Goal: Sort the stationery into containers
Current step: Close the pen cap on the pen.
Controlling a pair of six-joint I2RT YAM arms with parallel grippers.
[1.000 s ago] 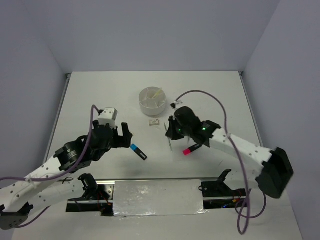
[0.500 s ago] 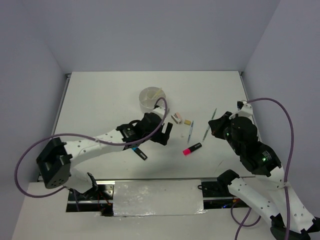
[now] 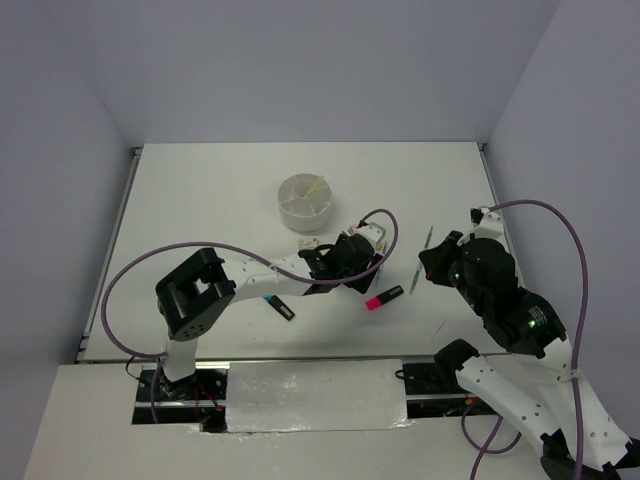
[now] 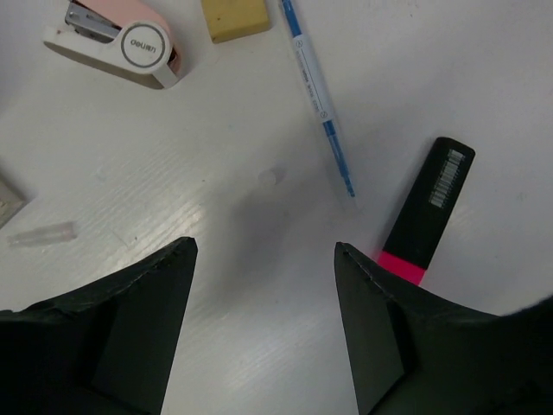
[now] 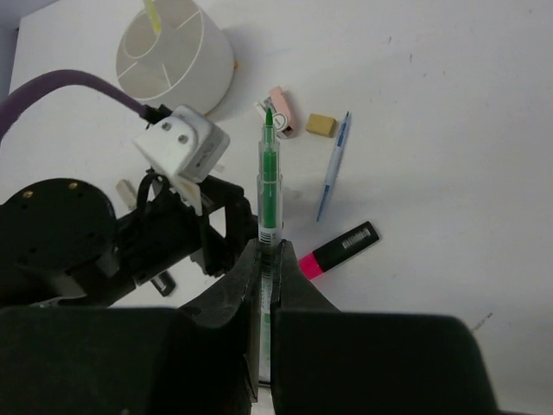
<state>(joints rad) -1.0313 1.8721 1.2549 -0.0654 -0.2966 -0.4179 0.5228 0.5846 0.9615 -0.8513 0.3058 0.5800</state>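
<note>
My left gripper [image 4: 263,251] hangs open low over bare table, nothing between its fingers. Just right of it lies the pink-and-black highlighter [image 4: 423,225] [image 3: 385,297]. Ahead lie a light-blue pen [image 4: 320,95] and a beige eraser [image 4: 235,17]. My right gripper [image 5: 265,251] is shut on a green pen [image 5: 270,173], held in the air at the right [image 3: 427,238]. The round white cup [image 3: 306,203] [image 5: 177,56] stands at the back with a yellow pen [image 5: 154,15] in it. A blue-and-black highlighter [image 3: 278,307] lies near the front.
A small pink-and-white stapler [image 4: 112,43] lies by the beige eraser. A clear cap [image 4: 41,233] rests left of my left fingers. A white eraser [image 3: 310,243] sits below the cup. My left arm [image 3: 270,272] stretches across the middle.
My left arm has swept right across the table to the pink highlighter, its jaws narrowing a little. The right arm has pulled back to the right and up, carrying the green pen.
</note>
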